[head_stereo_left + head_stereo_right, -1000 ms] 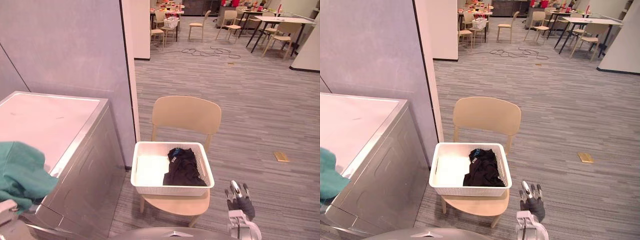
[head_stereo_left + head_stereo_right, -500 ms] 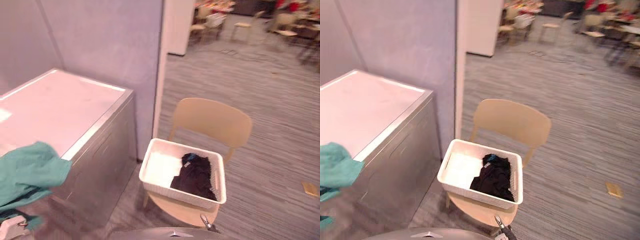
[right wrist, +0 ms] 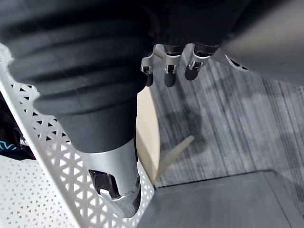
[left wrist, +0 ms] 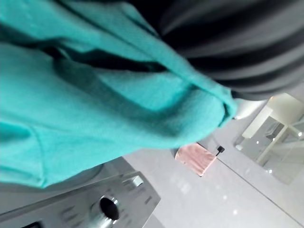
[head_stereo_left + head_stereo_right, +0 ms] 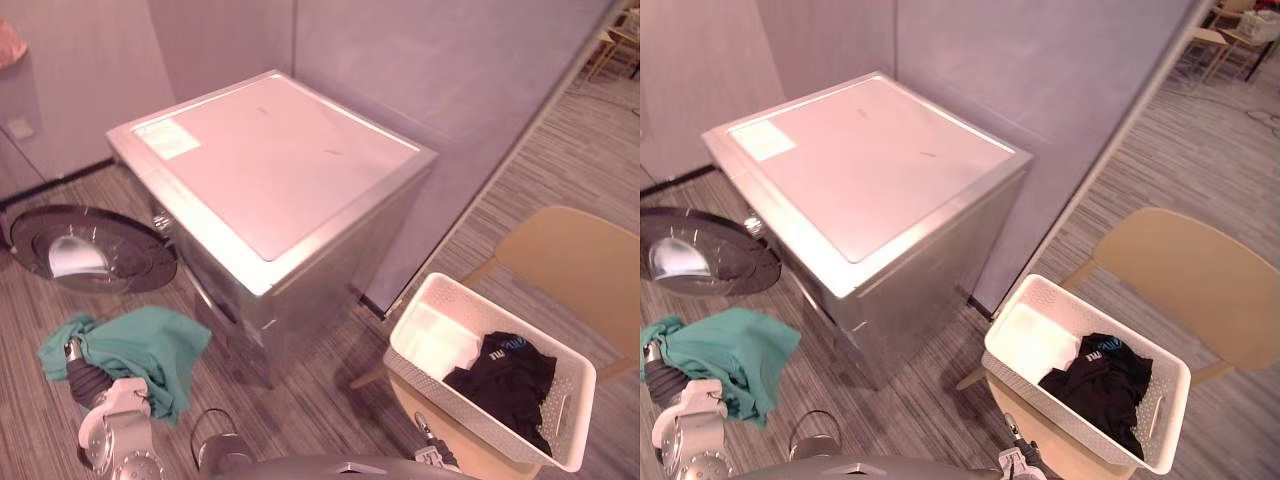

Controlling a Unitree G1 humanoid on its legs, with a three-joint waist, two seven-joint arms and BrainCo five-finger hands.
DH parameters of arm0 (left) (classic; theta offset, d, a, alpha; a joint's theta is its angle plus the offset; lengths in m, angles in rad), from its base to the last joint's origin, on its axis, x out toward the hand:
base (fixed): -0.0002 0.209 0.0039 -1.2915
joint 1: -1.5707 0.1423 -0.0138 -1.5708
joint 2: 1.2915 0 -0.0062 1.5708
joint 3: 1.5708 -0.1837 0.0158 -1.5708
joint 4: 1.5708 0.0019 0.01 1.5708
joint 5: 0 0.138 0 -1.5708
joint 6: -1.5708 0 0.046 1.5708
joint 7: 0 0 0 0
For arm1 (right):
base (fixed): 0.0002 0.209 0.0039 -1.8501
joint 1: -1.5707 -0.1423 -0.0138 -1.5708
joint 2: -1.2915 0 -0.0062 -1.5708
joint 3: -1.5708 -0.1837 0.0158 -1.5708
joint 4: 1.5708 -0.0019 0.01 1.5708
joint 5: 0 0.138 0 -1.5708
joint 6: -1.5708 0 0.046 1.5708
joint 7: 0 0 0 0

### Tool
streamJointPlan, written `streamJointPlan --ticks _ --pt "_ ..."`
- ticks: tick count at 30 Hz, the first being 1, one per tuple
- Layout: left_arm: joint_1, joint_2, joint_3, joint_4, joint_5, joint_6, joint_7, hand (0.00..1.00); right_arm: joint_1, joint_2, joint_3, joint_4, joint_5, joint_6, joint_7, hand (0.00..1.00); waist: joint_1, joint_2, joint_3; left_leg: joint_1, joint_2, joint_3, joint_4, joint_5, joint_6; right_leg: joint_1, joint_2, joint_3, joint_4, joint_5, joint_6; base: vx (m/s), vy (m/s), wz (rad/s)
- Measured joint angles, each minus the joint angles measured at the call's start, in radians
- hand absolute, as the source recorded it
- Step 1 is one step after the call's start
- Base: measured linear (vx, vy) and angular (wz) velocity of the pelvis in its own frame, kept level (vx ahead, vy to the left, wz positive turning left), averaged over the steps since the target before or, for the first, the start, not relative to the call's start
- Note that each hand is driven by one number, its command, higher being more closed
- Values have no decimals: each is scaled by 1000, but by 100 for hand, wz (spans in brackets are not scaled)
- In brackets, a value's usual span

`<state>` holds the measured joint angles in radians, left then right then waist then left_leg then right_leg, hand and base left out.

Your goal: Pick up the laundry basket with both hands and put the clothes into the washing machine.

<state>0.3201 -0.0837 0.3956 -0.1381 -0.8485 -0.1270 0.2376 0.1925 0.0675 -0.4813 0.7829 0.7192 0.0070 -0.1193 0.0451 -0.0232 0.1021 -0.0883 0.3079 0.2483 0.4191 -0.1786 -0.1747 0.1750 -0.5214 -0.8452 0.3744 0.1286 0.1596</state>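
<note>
The silver washing machine (image 5: 270, 170) stands in the middle against the grey wall. Its round door (image 5: 95, 252) is swung open to the left.

On the near left, the left hand (image 5: 85, 378) carries a teal garment (image 5: 140, 345) above the floor, just in front of the open door. The cloth is bunched over the hand and hangs down its right side. I cannot tell how the hand grips it, because in the left wrist view the teal cloth covers it.

To the right of the machine, the white lattice laundry basket (image 5: 460, 410) sits on the seat of a beige chair (image 5: 570, 265). A black garment (image 5: 505, 375) lies crumpled in the basket's right half. The left half shows a pale patch, perhaps a white cloth or only the bare bottom.

The right hand (image 3: 167, 71) hangs at the near side of the basket, relaxed and loose, holding nothing. Its thumb (image 3: 116, 190) is just beside the basket's wall.
</note>
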Motion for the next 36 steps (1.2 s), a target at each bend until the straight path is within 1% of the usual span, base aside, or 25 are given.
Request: streamJointPlan --ticks 1,2,3,7,9,10,11,12,13,14,16,17,18,19,20,21,26,28,29,30,31,32,33,34,36 --pt "0 0 0 2 0 -1 0 100 -1 0 -7 7 0 -2 0 0 1 1 1 24 -1 4 -16 0 0 -5 8 21 4 -55 23 96 272 -7" --pt "-2 0 -6 8 9 -1 -2 100 1 1 -16 18 -1 -3 -3 0 1 2 1 66 -11 7 -44 0 1 -9 42 47 -33 -119 39 68 160 -8" --pt "-11 2 -14 10 12 -1 -4 100 6 3 -14 23 -2 0 -9 0 4 -7 3 78 -35 14 -46 -6 11 -17 64 46 -76 -82 -3 37 112 -3" --pt "-19 6 -106 29 52 22 -59 100 7 -4 -55 -22 -3 -11 -25 0 14 33 -1 39 -110 0 -48 -36 29 5 4 -19 -87 -23 -25 -22 128 37" --pt "-18 6 -143 28 81 34 -76 100 8 -11 -54 -22 -2 -13 -27 0 12 36 1 39 -153 -38 -61 -30 52 23 -35 -16 -52 28 -81 6 151 77" --pt "-9 4 -183 28 99 42 -79 100 6 -15 -50 -25 -1 -14 -35 0 9 41 0 44 -163 -71 -71 -25 68 19 -40 32 -21 97 -141 58 166 86" --pt "-4 3 -214 29 112 45 -84 100 4 -17 -43 -24 -1 -14 -35 0 10 61 1 56 -162 -95 -88 -20 75 0 -34 104 14 148 -146 77 147 86" --pt "-4 2 -224 37 118 45 -94 100 -4 -15 -40 -19 0 -13 -33 0 12 60 2 55 -156 -129 -102 -15 80 -37 0 199 72 79 -124 99 72 78" --pt "-13 4 -244 93 128 41 -99 100 -22 11 -10 -3 2 -1 -27 0 12 20 6 60 -148 -165 -148 7 91 -131 127 367 198 -159 -108 63 3 56" --pt "-15 4 -249 106 128 47 -100 100 -24 11 -5 1 6 -1 -25 0 12 16 7 60 -148 -169 -152 8 93 -145 149 387 211 -191 -109 46 -21 47" --pt "-16 5 -320 202 137 81 -101 100 -33 11 10 24 50 -2 -18 0 5 1 14 74 -156 -178 -169 12 94 -220 303 479 233 -347 -84 22 -66 26" --pt "-16 6 -353 232 146 95 -102 100 -38 10 10 24 67 -3 -16 0 -3 -3 14 69 -168 -182 -166 10 91 -239 354 499 186 -364 -77 7 -112 31" --pt "-16 8 -388 245 147 108 -109 100 -37 11 10 20 71 -4 -14 0 -12 -12 10 60 -191 -191 -155 4 85 -237 382 504 122 -389 -109 29 -150 30" --pt "-17 11 -423 248 149 123 -115 100 -29 10 7 20 79 -13 -15 0 -16 -16 -4 50 -202 -197 -151 8 72 -207 391 542 80 -407 -99 69 -124 28" --pt "-22 14 -463 242 157 131 -127 100 -25 10 9 18 83 -21 -16 0 -21 9 -10 36 -196 -211 -162 22 69 -214 416 564 62 -401 -108 137 -142 29" --pt "-27 15 -487 238 158 131 -142 100 -22 10 8 14 102 -26 -16 0 -28 11 -10 35 -193 -220 -170 34 70 -209 430 591 47 -400 -110 129 -87 23" --pt "-34 17 -506 237 164 131 -156 100 -16 8 40 14 108 -28 -23 0 -24 13 -13 79 -180 -198 -164 45 78 -128 448 587 -19 -395 -119 89 -58 6" --pt "-29 17 -506 237 164 131 -156 100 -13 5 73 11 108 -25 -22 0 -19 12 -11 43 -170 -179 -42 24 78 -99 452 588 -45 -392 -123 22 0 4" --pt "-29 17 -506 233 164 131 -156 100 -11 4 77 -7 107 -25 -19 0 -16 19 10 -21 -148 -173 128 9 65 -70 462 587 -61 -391 -125 -39 33 0" --pt "-19 17 -506 229 164 131 -156 100 -7 1 77 -29 106 -25 -16 0 -10 37 28 -91 -120 -176 307 24 53 -52 474 592 -68 -396 -133 -101 92 -15" --pt "-8 17 -505 227 164 131 -156 100 -6 -1 77 -32 104 -25 -14 0 -9 41 29 -119 -110 -180 369 44 42 -46 477 603 -67 -407 -138 -88 141 -49" --pt "10 15 -486 227 164 135 -155 100 -2 -1 84 -33 99 -24 -13 0 -2 30 36 -145 -101 -175 450 89 58 -38 470 646 -57 -426 -147 -62 169 -62" --pt "18 14 -476 226 164 136 -154 100 -1 -1 93 -37 99 -24 -13 0 4 25 32 -146 -97 -163 477 94 76 -39 459 670 -54 -429 -146 -2 191 -89" --pt "21 13 -463 222 164 138 -153 100 12 -1 111 -60 98 -24 -15 0 10 26 32 -148 -82 -158 488 58 109 -44 449 702 -47 -431 -141 12 223 -89" --pt "25 12 -447 200 164 139 -150 100 23 -3 128 -65 98 -20 -14 0 10 12 24 -157 -38 -170 424 4 132 -79 432 755 -26 -438 -128 32 263 -85"
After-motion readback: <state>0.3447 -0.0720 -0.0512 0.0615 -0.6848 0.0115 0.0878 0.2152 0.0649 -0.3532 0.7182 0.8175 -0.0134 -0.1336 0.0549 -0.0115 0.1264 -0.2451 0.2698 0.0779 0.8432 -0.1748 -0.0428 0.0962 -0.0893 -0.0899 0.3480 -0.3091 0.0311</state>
